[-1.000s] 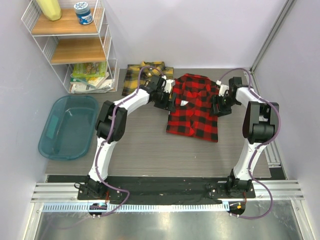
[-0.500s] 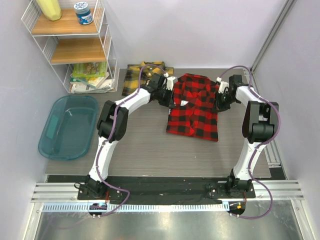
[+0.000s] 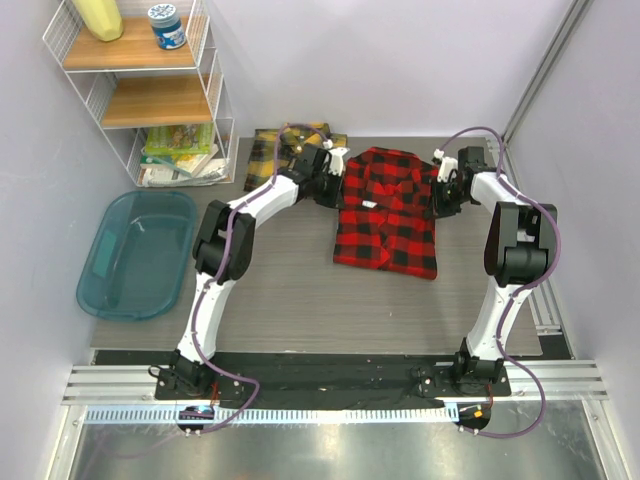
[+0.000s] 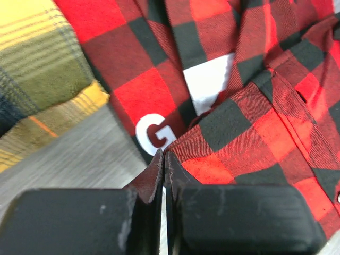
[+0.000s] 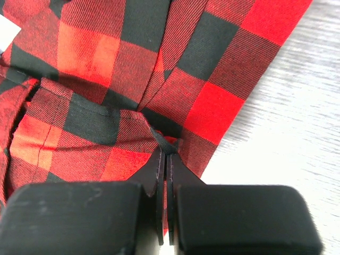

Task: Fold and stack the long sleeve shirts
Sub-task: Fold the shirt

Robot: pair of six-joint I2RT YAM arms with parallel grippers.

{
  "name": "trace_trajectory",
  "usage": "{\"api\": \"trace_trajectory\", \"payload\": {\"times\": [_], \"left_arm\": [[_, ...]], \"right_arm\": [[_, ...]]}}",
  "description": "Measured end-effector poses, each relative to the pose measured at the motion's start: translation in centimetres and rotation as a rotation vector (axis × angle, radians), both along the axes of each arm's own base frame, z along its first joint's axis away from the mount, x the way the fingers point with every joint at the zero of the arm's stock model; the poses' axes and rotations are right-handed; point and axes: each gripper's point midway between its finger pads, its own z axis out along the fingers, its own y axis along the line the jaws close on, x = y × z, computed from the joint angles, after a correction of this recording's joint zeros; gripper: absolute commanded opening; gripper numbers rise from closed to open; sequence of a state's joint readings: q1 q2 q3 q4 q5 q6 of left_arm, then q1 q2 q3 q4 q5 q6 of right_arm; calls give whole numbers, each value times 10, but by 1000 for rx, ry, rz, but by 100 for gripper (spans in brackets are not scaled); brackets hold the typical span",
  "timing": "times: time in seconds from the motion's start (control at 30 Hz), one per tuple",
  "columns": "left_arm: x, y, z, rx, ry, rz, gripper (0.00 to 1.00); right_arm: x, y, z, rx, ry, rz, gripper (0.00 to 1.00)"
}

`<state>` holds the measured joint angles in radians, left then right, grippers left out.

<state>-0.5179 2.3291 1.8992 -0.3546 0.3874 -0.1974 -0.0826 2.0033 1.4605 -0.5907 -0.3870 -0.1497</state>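
The red-and-black check shirt lies folded flat at the back middle of the table, collar to the far side. Its white lettering shows in the left wrist view. The yellow-and-black check shirt lies folded flat behind and left of it, touching its left edge. My left gripper is shut on the red shirt's upper left hem. My right gripper is shut on a fold of the red shirt's right edge, beside bare table.
A white wire shelf with a jar and a yellow bottle stands at the back left, with packets on its bottom level. A teal tub sits at the left. An aluminium rail runs along the right side.
Both grippers have gone from open to shut on the red shirt's side edges. They have shifted slightly toward the far side, and the shirt's near hem has pulled back a little.
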Motion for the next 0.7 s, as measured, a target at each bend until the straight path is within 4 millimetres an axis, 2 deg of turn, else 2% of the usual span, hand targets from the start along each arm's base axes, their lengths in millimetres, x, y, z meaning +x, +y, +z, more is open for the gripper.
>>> {"api": "trace_trajectory", "payload": {"times": [0.03,0.1,0.13,0.17,0.23,0.27,0.33,0.4,0.43,0.5,0.53,0.6,0.7], "left_arm": [[2,1,-1,2,-3,3,1],[5,1,-2,4,-8,1,7],[8,1,-4,6,-12,-1,11],[9,1,-6,9,-13,-4,19],[8,2,-9,14,-10,-8,31],[8,3,-10,18,-9,-11,42],[7,5,-11,21,-8,-19,51],[7,7,-9,13,1,-17,62],[8,10,-6,6,5,-14,77],[7,19,5,-19,19,2,82],[5,24,13,-34,24,12,90],[-9,38,37,-79,35,19,92],[-37,53,82,-181,35,23,92]], "right_arm": [[1,0,0,-1,-4,0,3],[3,-1,0,-4,-11,-1,16],[3,-1,0,-5,-13,-2,27],[3,-2,0,-8,-14,-2,45],[3,-3,-1,-20,-14,-2,56],[3,-4,-1,-23,-13,-8,57],[2,-7,4,-39,-20,-5,59],[0,-7,17,-46,-39,0,58],[-1,-6,29,-40,-61,6,57],[-4,2,60,-4,-121,24,51],[-5,7,74,19,-150,35,49],[-11,25,107,101,-216,76,45],[-29,61,126,214,-237,164,36]]}}
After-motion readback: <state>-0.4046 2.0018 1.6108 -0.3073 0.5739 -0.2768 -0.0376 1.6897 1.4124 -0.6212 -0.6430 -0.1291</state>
